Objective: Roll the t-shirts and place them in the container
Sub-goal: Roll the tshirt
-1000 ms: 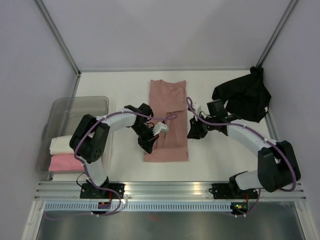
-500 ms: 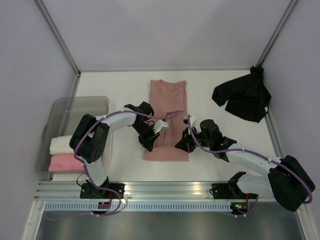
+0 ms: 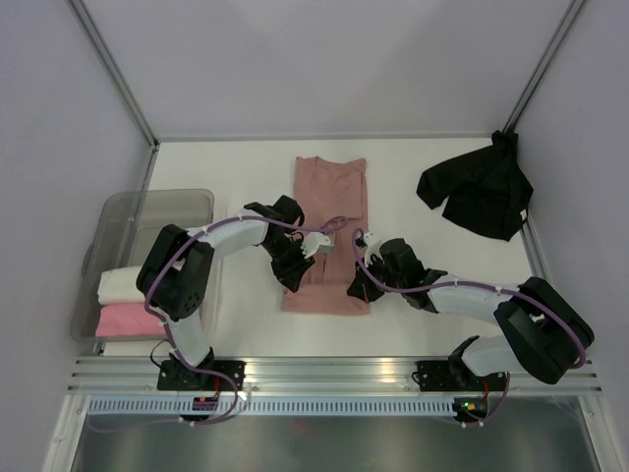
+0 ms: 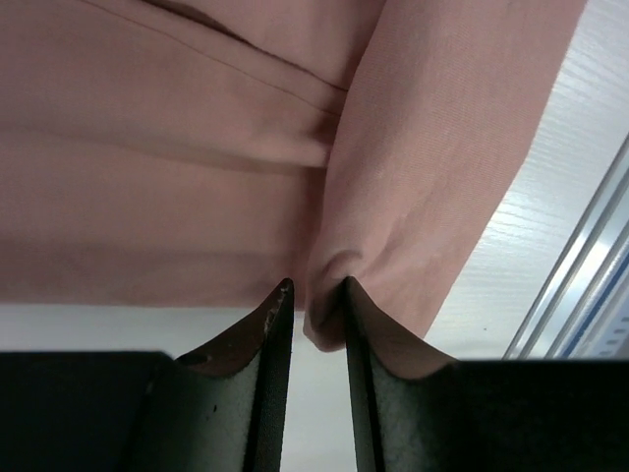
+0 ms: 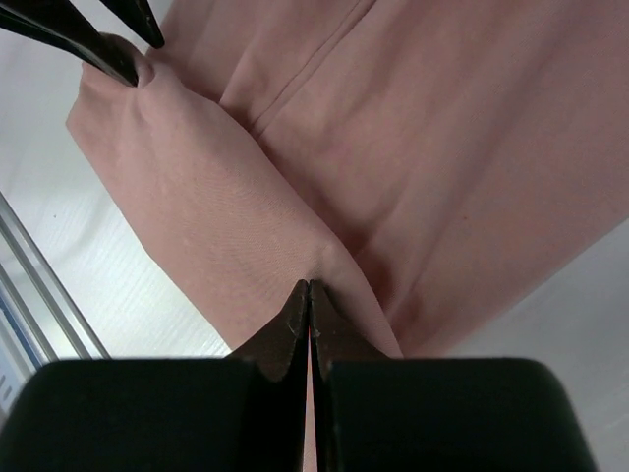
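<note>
pink t-shirt matt cloth; table smooth white; bin translucent plastic

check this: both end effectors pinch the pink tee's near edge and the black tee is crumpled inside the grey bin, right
Not in the grey bin: the black tee lies crumpled on the table at far right, as the top external view shows. The left end effector is opening; only the right end effector pinches the near edge of the pink tee.

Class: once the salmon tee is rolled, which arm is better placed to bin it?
Left, likely. The grey bin lies left of the left hand; the right hand pinches the salmon tee at its hem, farther from the bin.
</note>
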{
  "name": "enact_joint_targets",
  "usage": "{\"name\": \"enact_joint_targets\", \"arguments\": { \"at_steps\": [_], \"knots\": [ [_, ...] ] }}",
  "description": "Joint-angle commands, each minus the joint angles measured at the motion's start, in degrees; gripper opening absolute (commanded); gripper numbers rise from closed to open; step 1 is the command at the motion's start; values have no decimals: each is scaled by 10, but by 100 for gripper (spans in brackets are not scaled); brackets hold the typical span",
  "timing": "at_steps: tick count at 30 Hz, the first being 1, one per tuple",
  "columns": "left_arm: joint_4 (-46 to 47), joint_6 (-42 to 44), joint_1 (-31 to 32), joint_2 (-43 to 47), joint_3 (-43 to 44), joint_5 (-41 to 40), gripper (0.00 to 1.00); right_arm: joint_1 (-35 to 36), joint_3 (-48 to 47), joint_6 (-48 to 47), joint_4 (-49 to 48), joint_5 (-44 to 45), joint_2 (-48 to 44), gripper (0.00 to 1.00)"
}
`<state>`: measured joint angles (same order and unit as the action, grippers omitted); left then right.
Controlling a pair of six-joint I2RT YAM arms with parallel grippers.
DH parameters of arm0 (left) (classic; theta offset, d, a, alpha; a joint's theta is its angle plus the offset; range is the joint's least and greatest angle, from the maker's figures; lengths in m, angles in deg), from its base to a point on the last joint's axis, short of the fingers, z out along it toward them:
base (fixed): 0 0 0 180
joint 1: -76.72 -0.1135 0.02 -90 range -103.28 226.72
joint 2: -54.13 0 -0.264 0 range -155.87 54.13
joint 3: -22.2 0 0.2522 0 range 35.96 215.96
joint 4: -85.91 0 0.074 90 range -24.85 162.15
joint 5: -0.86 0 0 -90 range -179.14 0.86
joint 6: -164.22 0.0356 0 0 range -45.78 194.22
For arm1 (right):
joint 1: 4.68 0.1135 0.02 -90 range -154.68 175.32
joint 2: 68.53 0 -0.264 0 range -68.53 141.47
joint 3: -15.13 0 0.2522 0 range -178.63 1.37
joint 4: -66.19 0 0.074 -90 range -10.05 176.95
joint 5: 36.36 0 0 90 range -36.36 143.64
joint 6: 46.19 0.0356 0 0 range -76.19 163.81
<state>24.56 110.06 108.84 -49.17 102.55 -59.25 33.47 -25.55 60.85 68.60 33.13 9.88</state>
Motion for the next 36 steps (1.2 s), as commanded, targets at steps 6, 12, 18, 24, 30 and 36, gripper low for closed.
{"name": "enact_joint_targets", "arguments": {
  "at_steps": [6, 12, 18, 24, 30, 36],
  "knots": [
    [79, 12, -1, 73, -13, -171, 33, 3, -6, 12, -19, 22, 27, 0],
    [97, 32, 4, 160, -37, -170, 34, 3, -7, 12, -7, 23, 33, 0],
    [185, 114, 117, 308, -177, -190, 51, 2, -1, 21, -28, 22, 13, 0],
    [311, 184, 221, 381, -330, -216, 65, 2, -7, 19, -29, 21, 17, 0],
    [352, 178, 233, 313, -348, -287, 65, 3, -9, 10, -26, 21, 17, 0],
    [367, 166, 235, 281, -345, -296, 59, 3, -10, 5, -26, 17, 12, 0]
  ]
}}
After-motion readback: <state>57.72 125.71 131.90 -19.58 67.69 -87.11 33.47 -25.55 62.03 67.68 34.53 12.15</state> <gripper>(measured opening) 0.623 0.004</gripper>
